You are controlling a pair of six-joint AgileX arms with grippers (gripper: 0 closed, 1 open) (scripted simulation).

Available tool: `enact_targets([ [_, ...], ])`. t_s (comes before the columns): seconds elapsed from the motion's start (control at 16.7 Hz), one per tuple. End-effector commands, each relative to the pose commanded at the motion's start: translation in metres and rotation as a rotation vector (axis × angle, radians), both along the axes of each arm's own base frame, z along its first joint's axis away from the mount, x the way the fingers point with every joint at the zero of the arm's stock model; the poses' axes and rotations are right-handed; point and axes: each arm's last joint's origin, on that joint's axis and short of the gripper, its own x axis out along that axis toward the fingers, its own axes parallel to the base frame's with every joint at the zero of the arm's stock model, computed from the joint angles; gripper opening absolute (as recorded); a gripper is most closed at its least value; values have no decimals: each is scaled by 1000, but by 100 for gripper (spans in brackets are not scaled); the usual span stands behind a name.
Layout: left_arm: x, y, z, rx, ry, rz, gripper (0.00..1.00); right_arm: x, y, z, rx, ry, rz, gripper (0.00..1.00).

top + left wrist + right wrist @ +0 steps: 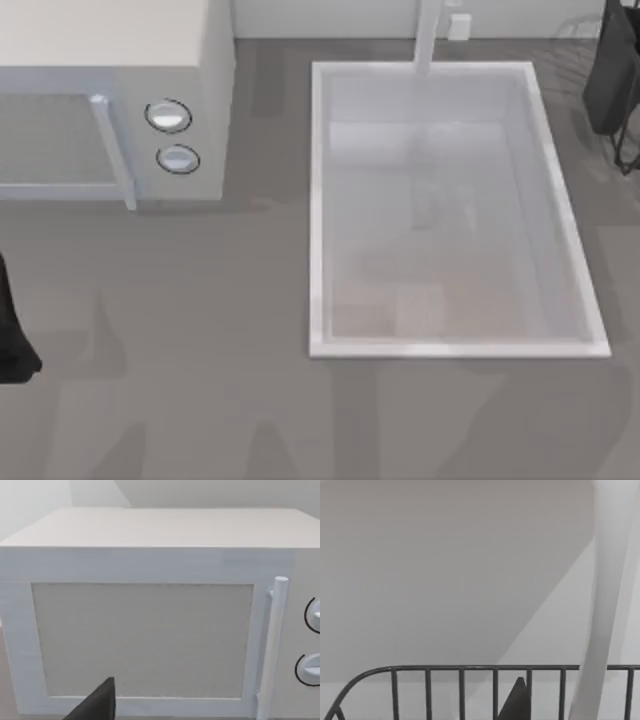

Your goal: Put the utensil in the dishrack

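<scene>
Right gripper (pixel 516 705) is up at the bench's (pixel 200 400) right side, in front of the dishrack (pixel 470 669). Its wrist view looks across the rack's top wire rail and upright bars to the plain back wall. Open or closed: cannot tell, and cannot tell if it holds anything.

Left gripper (pixel 97 707) is parked at the bench's left edge, facing the microwave (pixel 110 60) door. State: cannot tell either.

The utensil's position and long axis cannot be told from these views. Nothing like a spoon lies in the sink (pixel 318 200) or on the bare bench in front of it.

Key relation: the rack sits at the far right corner, right of the sink rim and past the faucet (pixel 428 35). The right arm is far nearer to it; the left is well apart, with microwave and sink between.

Judgement: a drop into the rack falls to the right arm, and probably takes a descent between the wires. Risk: the gripper catching the thin bars.
</scene>
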Motion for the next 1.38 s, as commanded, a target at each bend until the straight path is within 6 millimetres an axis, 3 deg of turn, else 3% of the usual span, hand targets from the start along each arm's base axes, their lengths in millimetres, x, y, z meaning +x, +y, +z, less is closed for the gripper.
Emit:
enact_targets([
  [0.24, 0, 0, 0, 0, 0, 0, 100, 0, 0, 0, 0, 0, 0, 0],
  [1.02, 0, 0, 0, 0, 0, 0, 100, 0, 0, 0, 0, 0, 0, 98],
  [1.38, 0, 0, 0, 0, 0, 0, 100, 0, 0, 0, 0, 0, 0, 100],
])
